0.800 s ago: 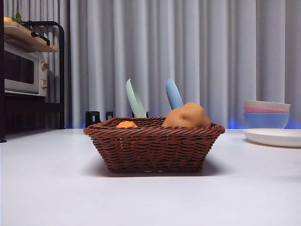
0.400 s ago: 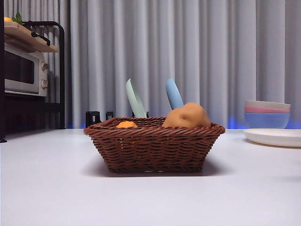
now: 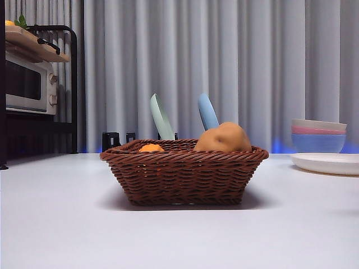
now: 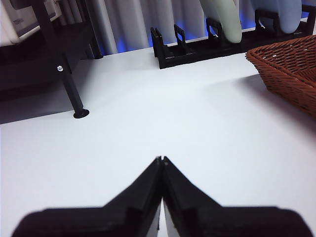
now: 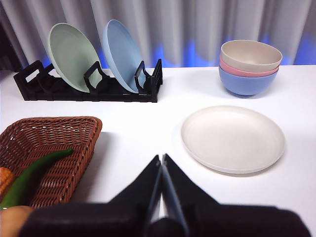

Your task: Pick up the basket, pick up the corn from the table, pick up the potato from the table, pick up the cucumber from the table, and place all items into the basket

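Observation:
The brown wicker basket (image 3: 182, 171) stands on the white table (image 3: 67, 224) in the middle of the front view. The tan potato (image 3: 223, 138) lies in it at the right. The orange corn (image 3: 151, 148) just peeks over the rim at the left. In the right wrist view the basket (image 5: 64, 133) holds the glossy green cucumber (image 5: 34, 173). My right gripper (image 5: 161, 159) is shut and empty, beside the basket over the table. My left gripper (image 4: 161, 160) is shut and empty over bare table, apart from the basket's corner (image 4: 291, 69). Neither gripper shows in the front view.
A black plate rack (image 5: 89, 89) with a green plate (image 5: 71, 57) and a blue plate (image 5: 123, 54) stands behind the basket. A white plate (image 5: 232, 138) and stacked bowls (image 5: 250, 66) are at the right. A microwave (image 3: 25, 84) on a black shelf stands at the far left.

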You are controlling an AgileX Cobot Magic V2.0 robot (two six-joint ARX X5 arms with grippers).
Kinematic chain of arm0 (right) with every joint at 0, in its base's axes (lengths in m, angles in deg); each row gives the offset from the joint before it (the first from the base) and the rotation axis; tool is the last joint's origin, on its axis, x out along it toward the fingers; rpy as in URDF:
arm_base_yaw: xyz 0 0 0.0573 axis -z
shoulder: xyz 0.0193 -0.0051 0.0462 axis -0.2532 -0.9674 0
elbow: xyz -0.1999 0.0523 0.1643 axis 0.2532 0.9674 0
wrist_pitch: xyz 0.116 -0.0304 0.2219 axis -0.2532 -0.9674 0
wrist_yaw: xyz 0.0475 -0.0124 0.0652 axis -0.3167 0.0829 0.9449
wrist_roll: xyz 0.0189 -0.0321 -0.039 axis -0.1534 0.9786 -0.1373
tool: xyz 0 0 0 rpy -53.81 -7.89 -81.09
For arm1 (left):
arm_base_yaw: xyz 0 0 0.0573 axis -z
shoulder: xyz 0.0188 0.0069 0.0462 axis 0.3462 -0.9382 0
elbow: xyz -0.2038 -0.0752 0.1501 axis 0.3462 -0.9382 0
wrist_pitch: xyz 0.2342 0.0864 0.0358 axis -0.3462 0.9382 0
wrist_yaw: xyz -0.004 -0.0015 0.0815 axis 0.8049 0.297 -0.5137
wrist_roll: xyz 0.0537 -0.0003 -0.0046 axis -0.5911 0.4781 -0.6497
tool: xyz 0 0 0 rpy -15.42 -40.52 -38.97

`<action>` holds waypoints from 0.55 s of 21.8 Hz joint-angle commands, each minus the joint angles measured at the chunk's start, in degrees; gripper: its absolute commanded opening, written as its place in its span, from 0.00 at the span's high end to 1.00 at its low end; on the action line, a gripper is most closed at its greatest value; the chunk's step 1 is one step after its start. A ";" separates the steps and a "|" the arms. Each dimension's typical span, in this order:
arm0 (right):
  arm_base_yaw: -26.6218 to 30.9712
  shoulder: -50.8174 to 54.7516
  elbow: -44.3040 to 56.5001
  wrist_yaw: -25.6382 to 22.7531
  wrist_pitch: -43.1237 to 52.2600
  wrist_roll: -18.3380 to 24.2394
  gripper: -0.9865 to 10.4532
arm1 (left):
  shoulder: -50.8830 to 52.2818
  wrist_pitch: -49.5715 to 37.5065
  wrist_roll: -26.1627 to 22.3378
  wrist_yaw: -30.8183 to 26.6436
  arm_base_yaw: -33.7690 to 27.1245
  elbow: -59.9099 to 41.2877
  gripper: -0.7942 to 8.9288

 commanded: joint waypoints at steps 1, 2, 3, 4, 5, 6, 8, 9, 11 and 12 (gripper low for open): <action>-0.09 0.13 0.26 -0.20 0.20 -0.37 0.93 | 0.07 -0.11 -0.70 -0.13 -0.15 -0.83 0.92; -0.09 0.13 0.26 -0.17 0.20 -0.37 0.93 | 0.07 -0.11 -0.70 -0.13 -0.15 -0.83 0.92; -0.09 0.13 0.26 -0.17 0.20 -0.37 0.93 | 0.07 -0.11 -0.70 -0.13 -0.15 -0.83 0.92; -0.09 0.13 0.26 -0.17 0.20 -0.37 0.93 | 0.07 -0.11 -0.70 -0.13 -0.13 -0.83 0.92; -0.09 0.13 0.26 -0.17 0.20 -0.37 0.93 | 0.07 -0.11 -0.70 -0.13 -0.15 -0.83 0.92; -0.09 0.13 0.26 -0.17 0.20 -0.37 0.93 | 0.07 -0.11 -0.70 -0.13 -0.13 -0.83 0.92; -0.09 0.13 0.26 -0.48 0.07 1.88 0.93 | 0.07 -0.11 -0.70 -0.13 -0.13 -0.83 0.92; -0.07 0.15 0.26 -1.42 -0.13 5.75 0.93 | 0.07 -0.11 -0.70 -0.13 -0.15 -0.83 0.92; -0.07 0.15 0.26 -3.98 -0.26 10.84 0.93 | 0.07 -0.11 -0.70 -0.13 -0.15 -0.83 0.92; -0.07 0.15 0.26 -5.16 -0.24 11.87 0.93 | 0.07 -0.11 -0.70 -0.13 -0.15 -0.83 0.92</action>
